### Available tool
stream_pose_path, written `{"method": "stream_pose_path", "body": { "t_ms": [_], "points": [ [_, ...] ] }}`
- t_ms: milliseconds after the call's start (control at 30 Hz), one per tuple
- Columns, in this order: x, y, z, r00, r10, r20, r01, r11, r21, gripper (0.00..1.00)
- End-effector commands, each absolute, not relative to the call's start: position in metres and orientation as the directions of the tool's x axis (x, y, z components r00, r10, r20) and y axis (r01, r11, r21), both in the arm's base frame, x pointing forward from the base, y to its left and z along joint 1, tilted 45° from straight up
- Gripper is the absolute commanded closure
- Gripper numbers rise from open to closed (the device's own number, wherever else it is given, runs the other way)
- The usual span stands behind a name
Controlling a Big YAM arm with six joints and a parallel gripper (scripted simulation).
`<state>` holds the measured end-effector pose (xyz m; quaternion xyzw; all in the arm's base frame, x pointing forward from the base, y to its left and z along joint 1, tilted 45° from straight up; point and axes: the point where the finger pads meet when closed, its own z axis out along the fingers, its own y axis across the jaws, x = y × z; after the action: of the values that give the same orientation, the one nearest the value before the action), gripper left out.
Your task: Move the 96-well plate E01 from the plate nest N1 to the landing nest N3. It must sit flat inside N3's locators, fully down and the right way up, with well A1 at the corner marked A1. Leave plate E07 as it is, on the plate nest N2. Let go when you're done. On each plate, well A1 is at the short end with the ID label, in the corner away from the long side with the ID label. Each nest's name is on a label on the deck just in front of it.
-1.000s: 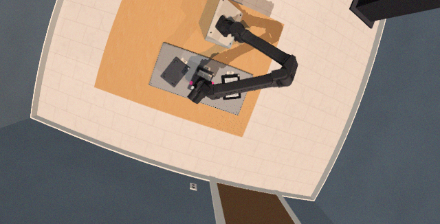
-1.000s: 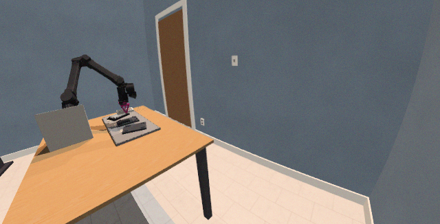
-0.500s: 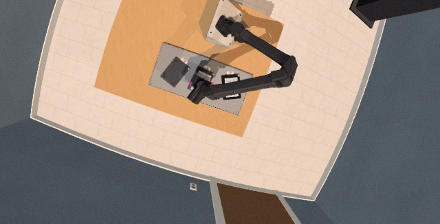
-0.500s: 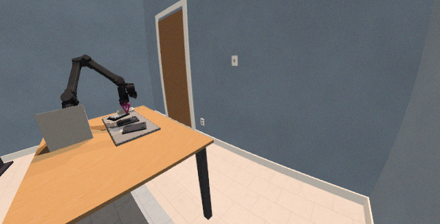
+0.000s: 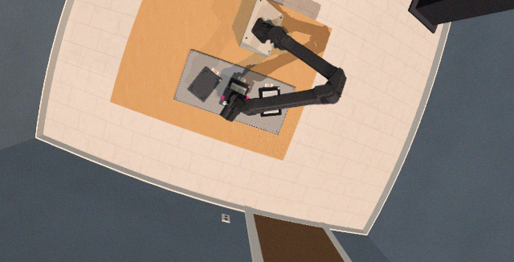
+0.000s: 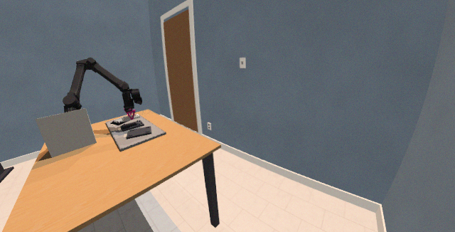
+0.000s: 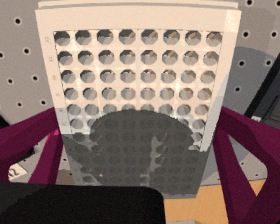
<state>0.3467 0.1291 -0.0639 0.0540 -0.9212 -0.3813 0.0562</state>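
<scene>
Grey deck (image 5: pixel 189 67) on wooden table (image 5: pixel 161 33) — jaws clamped wide on white 96-well plate (image 7: pixel 134 76)

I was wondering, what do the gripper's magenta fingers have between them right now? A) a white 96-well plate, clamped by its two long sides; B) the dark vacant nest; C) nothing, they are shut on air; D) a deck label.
A: in the wrist view the magenta fingers flank the white 96-well plate on both long sides, and the gripper is shut on it.
</scene>
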Motion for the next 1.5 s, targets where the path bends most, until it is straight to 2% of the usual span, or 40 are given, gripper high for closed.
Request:
{"method": "stream_pose_path", "body": {
  "t_ms": [0, 800, 1467],
  "points": [
    [0.343, 0.136, -0.069, -0.988, -0.136, 0.072, -0.045, 0.703, 0.710, 1.00],
    [0.335, 0.161, -0.094, -0.988, -0.137, 0.072, -0.045, 0.703, 0.710, 1.00],
    [0.350, 0.150, -0.084, -0.994, -0.101, 0.039, -0.043, 0.703, 0.710, 1.00]
  ]
}}
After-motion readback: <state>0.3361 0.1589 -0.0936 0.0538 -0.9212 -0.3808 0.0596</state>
